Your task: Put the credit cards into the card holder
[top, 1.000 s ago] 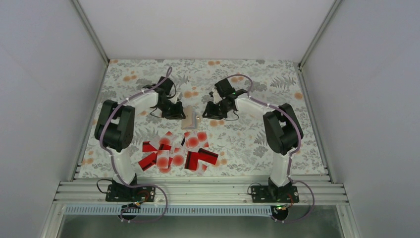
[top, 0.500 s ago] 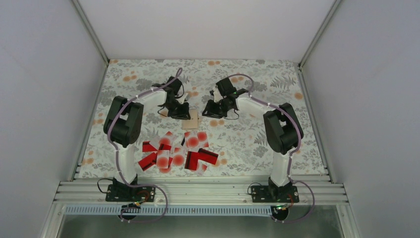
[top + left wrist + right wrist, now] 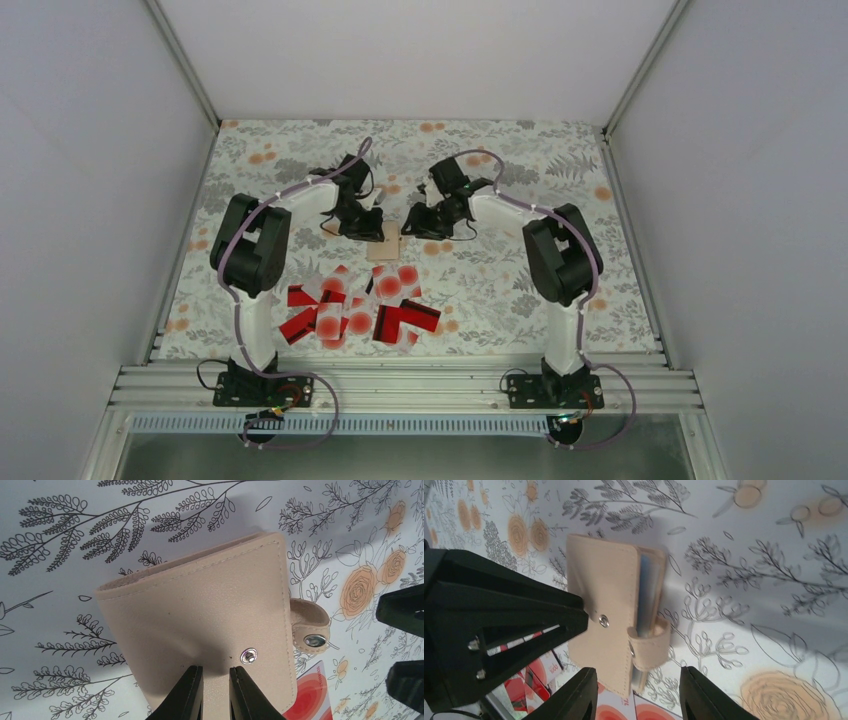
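— Where's the flat tan leather-like card holder [image 3: 200, 610]?
— On the flowered table [image 3: 50, 510], under the left gripper's fingertips. The right gripper [image 3: 638, 672] has its fingers [image 3: 574, 700] apart, the strap [image 3: 646, 647] just ahead.

Bright, even, diffuse light fills the white enclosure [image 3: 420, 60]. In both wrist views soft grey shadows lie on the tabletop [image 3: 60, 510] beside the card holder [image 3: 200, 615]; the print is sharp, the overhead view softer.
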You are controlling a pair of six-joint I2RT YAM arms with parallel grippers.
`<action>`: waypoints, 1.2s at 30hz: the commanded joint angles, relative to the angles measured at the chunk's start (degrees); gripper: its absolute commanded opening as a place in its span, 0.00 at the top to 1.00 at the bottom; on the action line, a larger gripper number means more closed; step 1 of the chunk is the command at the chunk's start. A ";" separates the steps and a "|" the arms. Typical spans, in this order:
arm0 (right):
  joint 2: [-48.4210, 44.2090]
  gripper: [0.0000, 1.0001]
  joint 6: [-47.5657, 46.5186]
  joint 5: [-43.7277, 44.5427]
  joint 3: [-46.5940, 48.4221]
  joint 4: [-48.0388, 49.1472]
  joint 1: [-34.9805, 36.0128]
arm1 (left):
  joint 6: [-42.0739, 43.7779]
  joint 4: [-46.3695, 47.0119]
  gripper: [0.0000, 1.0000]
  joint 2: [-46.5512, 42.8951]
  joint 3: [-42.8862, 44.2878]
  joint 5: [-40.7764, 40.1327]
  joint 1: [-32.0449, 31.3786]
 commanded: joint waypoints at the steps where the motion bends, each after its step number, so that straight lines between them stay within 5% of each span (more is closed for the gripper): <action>1: 3.00 0.58 -0.84 3.37 3.74 -2.32 1.81 | 1.03 -0.44 0.84 0.64 -1.32 -0.81 -0.17; 10: 7.90 0.68 -2.99 7.06 8.59 -6.56 3.24 | 1.21 -0.55 0.84 0.70 -1.54 -0.85 -0.12; 19: 2.51 0.72 -6.62 9.29 1.87 -4.94 0.75 | 1.30 -0.47 0.84 0.50 -2.28 -1.13 -0.26; 29: -6.46 0.72 -7.76 -10.68 -11.37 9.19 -4.78 | 1.39 -0.55 0.84 1.16 -2.39 -2.74 -1.08; 36: -2.25 0.83 -4.65 -5.85 -8.58 6.70 -5.25 | 1.14 -0.30 0.84 1.35 -2.75 -3.12 -1.57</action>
